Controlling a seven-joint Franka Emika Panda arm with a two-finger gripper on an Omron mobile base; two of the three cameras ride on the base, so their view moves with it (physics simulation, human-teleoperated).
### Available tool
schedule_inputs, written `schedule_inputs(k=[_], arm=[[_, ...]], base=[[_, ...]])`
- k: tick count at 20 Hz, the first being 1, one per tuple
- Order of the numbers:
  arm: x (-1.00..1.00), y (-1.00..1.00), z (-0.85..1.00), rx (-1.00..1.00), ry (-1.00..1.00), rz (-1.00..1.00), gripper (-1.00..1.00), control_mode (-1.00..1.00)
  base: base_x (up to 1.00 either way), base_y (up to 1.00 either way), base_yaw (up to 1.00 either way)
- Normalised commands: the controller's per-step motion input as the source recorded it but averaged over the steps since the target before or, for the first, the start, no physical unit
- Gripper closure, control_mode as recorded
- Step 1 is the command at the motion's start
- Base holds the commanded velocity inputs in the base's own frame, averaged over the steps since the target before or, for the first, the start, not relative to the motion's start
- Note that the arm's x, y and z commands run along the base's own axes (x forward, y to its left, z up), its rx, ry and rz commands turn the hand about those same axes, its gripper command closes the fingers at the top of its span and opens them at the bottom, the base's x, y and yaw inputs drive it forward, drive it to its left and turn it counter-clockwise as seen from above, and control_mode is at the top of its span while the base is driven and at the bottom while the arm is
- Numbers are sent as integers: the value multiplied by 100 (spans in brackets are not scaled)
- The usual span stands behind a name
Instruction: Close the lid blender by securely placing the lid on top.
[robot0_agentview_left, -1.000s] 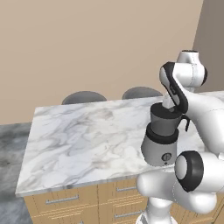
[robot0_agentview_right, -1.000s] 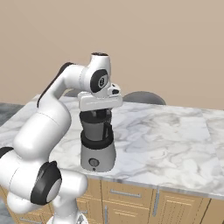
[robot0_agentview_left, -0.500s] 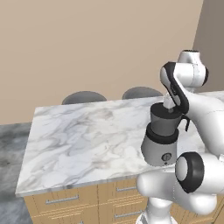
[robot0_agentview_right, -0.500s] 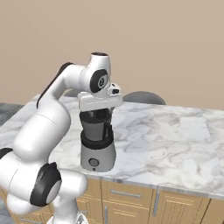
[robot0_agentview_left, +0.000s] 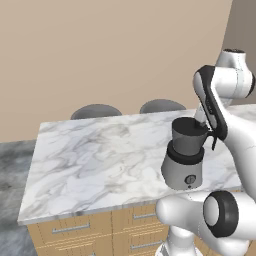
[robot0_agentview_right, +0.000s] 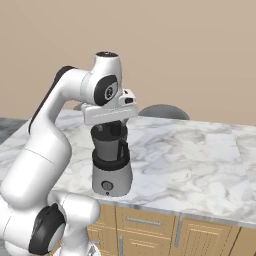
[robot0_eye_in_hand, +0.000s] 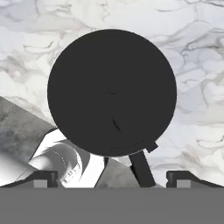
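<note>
On a white marble counter (robot0_agentview_left: 90, 155), the grey-based blender (robot0_agentview_right: 112, 165) wears its flat round black lid (robot0_eye_in_hand: 112, 92) at frame centre; the hand (robot0_eye_in_hand: 112, 177), fingers spread, hovers empty above. Light, rigid, best gripped by its knob.

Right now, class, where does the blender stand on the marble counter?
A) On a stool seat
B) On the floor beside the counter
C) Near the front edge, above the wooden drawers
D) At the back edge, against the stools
C: the blender stands close to the front edge of the marble counter, above the wooden drawers.
</note>
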Motion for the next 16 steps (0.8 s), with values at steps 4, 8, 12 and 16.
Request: schedule_inputs(k=[4,8,12,16], arm=[[-45,5,38,0,-6,0,-100,-100],[-44,8,36,0,-7,0,-100,-100],[-32,14,29,0,-7,0,-100,-100],[-18,14,2,0,-7,0,-100,-100]], base=[[0,0,0],[0,0,0],[0,0,0],[0,0,0]])
